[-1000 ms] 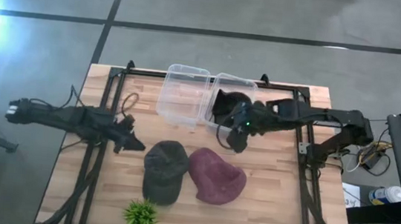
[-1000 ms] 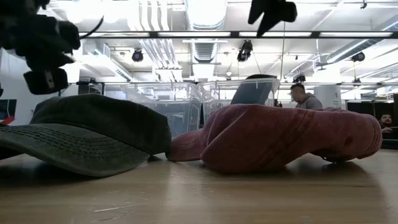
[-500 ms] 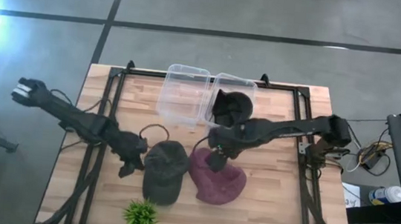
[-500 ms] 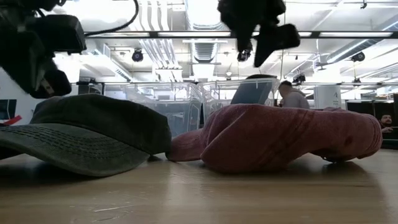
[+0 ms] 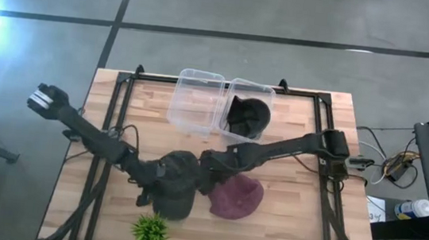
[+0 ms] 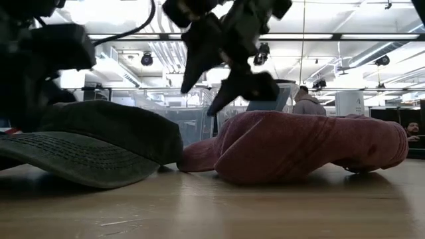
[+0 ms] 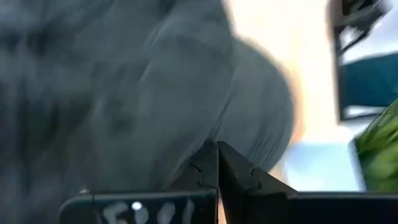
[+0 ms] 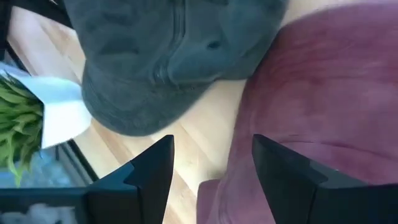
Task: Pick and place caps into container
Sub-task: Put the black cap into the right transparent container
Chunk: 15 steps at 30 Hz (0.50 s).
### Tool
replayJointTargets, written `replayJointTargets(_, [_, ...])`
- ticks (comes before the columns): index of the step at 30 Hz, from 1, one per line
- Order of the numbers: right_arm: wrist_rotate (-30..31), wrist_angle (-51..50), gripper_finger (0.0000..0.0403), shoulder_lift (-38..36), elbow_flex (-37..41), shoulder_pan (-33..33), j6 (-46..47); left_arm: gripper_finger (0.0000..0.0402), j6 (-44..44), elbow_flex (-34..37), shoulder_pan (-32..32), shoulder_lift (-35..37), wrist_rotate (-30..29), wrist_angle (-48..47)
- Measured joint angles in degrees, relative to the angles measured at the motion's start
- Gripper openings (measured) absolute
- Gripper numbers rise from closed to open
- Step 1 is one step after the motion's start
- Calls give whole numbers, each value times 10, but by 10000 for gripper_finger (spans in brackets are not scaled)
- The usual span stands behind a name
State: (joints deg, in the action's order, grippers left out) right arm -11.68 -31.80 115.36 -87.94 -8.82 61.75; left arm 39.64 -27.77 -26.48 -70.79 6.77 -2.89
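A dark grey-olive cap [image 5: 179, 192] [image 6: 99, 139] lies brim-down on the table, with a maroon cap [image 5: 236, 198] [image 6: 299, 146] to its right. Another dark cap [image 5: 248, 116] sits in the right clear container [image 5: 264, 90]. My left gripper [image 5: 146, 183] [image 7: 217, 152] is shut, at the dark cap's left side. My right gripper [image 5: 207, 171] [image 8: 211, 162] is open and hangs low over the gap between the two table caps, just above the maroon cap's left edge [image 8: 261, 124]. My left gripper points its shut fingertips at the crown of the dark cap [image 7: 186, 124], slanting down from the table's left. The view is blurred, so I cannot tell whether they touch the fabric. The cap lies flat on the table.
An empty clear container [image 5: 196, 102] stands left of the filled one at the far edge. A small green spiky plant [image 5: 150, 230] [image 8: 15, 118] stands near the front edge, just in front of the dark cap. Bare wood lies to the right of the maroon cap.
My left gripper has swung from the table's left toward the right and near edge, down to the dark cap. My right gripper has left the container, travelling toward the near-left and down to the gap between the two caps. Both caps have stayed in place.
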Motion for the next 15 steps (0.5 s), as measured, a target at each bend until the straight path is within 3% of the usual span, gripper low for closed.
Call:
replayJointTargets(3, [-4,12,210,25,0,-5,-6,0,5,-1,0,-32,-7,80])
replayJointTargets(8, [37,17,210,44,-1,-7,-21,0,32,-1,1,-92,-12,182])
replayJointTargets(15, [178,29,210,30,0,-7,-55,0,81,-1,3,-167,-71,360])
